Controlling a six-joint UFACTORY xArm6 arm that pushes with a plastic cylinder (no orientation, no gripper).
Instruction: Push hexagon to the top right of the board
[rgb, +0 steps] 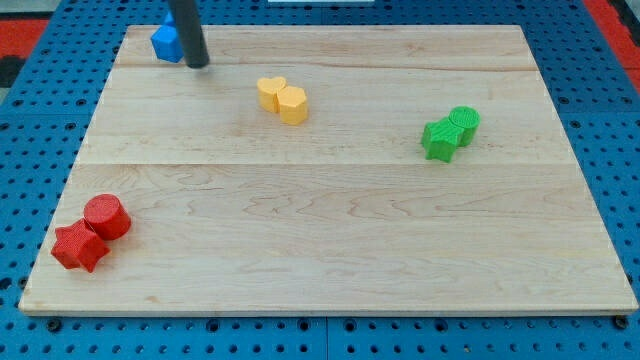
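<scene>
A yellow hexagon (293, 104) lies in the upper middle of the wooden board (330, 230), touching a yellow heart (270, 91) on its upper left. My tip (197, 65) rests on the board near the top left corner, well to the left of the yellow pair and apart from them. A blue block (165, 42) sits just left of the rod, partly hidden by it; its shape cannot be made out.
A green star (438, 139) and a green cylinder (464, 121) touch each other at the right middle. A red cylinder (106, 216) and a red star (79, 246) touch at the bottom left. Blue pegboard surrounds the board.
</scene>
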